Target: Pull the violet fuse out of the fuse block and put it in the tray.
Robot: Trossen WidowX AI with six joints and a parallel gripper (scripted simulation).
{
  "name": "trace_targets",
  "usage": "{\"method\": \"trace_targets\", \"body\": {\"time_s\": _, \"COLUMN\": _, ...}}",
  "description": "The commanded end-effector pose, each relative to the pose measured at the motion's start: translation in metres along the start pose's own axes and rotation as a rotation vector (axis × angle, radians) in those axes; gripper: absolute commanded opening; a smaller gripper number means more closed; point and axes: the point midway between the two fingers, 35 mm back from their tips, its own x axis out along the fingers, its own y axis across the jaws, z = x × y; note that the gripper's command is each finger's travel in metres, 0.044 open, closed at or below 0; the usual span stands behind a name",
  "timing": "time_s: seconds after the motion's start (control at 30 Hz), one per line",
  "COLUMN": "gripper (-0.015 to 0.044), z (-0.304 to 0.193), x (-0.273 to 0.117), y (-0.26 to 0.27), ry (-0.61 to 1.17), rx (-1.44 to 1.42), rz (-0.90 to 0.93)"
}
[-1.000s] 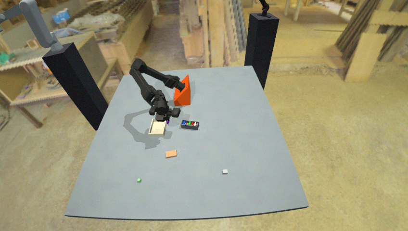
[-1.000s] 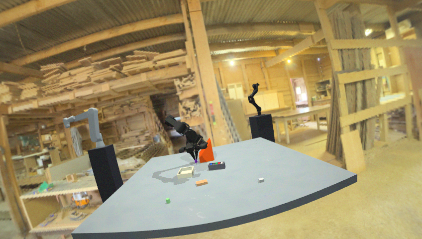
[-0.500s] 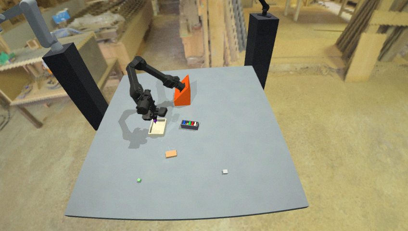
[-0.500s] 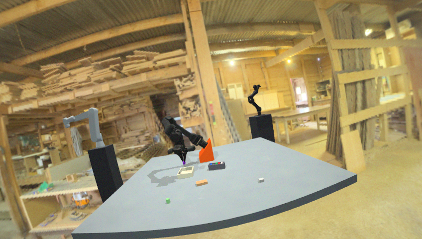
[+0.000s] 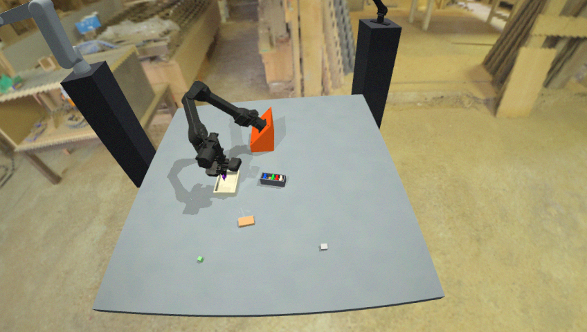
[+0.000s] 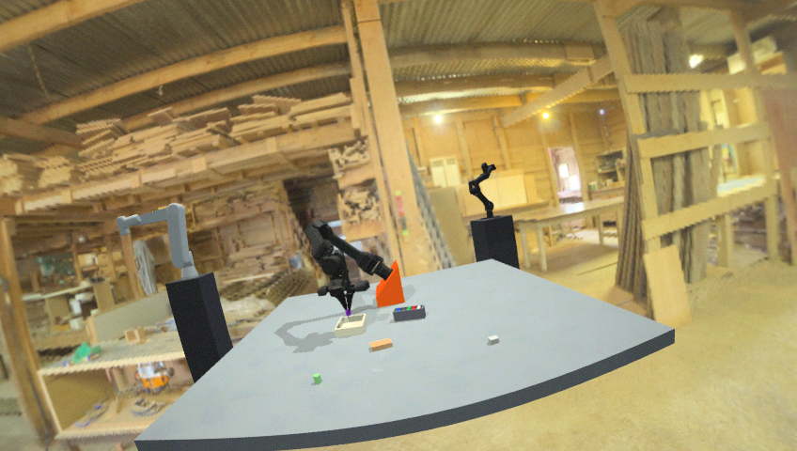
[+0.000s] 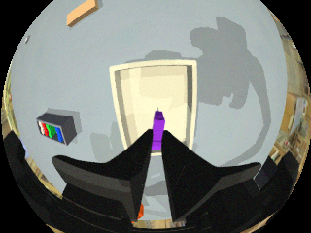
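By the clock face of the top view, with twelve at the far edge, the grey tabletop [image 5: 337, 197] [image 6: 447, 357] [image 7: 92, 58] carried all the work things. The black six-joint arm [image 5: 193, 119] [image 6: 319, 242] reached out from the orange wedge mount [image 5: 265, 140] [image 6: 391, 291] [image 7: 141, 212], which stood at one o'clock from the tray [image 5: 224, 192] [image 6: 350, 334] [image 7: 155, 63]. The gripper [image 5: 223, 173] [image 6: 347, 309] [image 7: 157, 134] was nearly closed, and its fingers were holding the violet fuse.

The cream tray lay at nine o'clock from the dark fuse block [image 5: 271, 182] [image 6: 409, 315] [image 7: 70, 130], well apart from it. In this block sat blue, green, red and white fuses. The peach rectangular block [image 5: 246, 221] [image 6: 381, 344] [image 7: 82, 13] was at five o'clock from the tray. The small white block [image 5: 324, 246] [image 6: 492, 339] [image 7: 27, 39] was at five o'clock from the fuse block, and the small green block [image 5: 200, 259] [image 6: 317, 379] at eight o'clock from the peach one. The violet fuse [image 5: 223, 177] [image 6: 348, 313] [image 7: 157, 128] was out of its block and hung above the tray, toward its twelve o'clock end.
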Motion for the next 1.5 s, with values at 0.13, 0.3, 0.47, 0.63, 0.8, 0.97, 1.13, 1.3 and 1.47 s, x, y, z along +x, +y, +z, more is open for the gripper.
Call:
{"method": "trace_targets", "body": {"time_s": 0.13, "gripper": 0.0000, "z": -0.001, "x": 0.013, "y": 0.000, "ry": 0.001, "rx": -0.004, "rz": -0.002}}
{"method": "trace_targets", "body": {"time_s": 0.3, "gripper": 0.0000, "z": -0.001, "x": 0.018, "y": 0.000, "ry": 0.001, "rx": -0.004, "rz": -0.002}}
{"method": "trace_targets", "body": {"time_s": 0.47, "gripper": 0.0131, "z": -0.001, "x": 0.015, "y": -0.001, "ry": 0.000, "rx": 0.000, "rz": -0.005}}
{"method": "trace_targets", "body": {"time_s": 0.63, "gripper": 0.0263, "z": -0.001, "x": 0.015, "y": -0.001, "ry": 0.000, "rx": 0.000, "rz": -0.005}}
{"method": "trace_targets", "body": {"time_s": 0.8, "gripper": 0.0330, "z": 0.000, "x": -0.009, "y": 0.000, "ry": 0.001, "rx": -0.003, "rz": -0.001}}
{"method": "trace_targets", "body": {"time_s": 0.97, "gripper": 0.0330, "z": -0.001, "x": -0.021, "y": 0.000, "ry": 0.002, "rx": -0.004, "rz": 0.000}}
{"method": "trace_targets", "body": {"time_s": 1.13, "gripper": 0.0330, "z": -0.001, "x": -0.021, "y": 0.000, "ry": 0.002, "rx": -0.004, "rz": 0.000}}
{"method": "trace_targets", "body": {"time_s": 1.3, "gripper": 0.0330, "z": -0.001, "x": -0.020, "y": 0.001, "ry": 0.002, "rx": -0.008, "rz": 0.004}}
{"method": "trace_targets", "body": {"time_s": 1.47, "gripper": 0.0330, "z": -0.001, "x": -0.020, "y": 0.001, "ry": 0.002, "rx": -0.008, "rz": 0.004}}
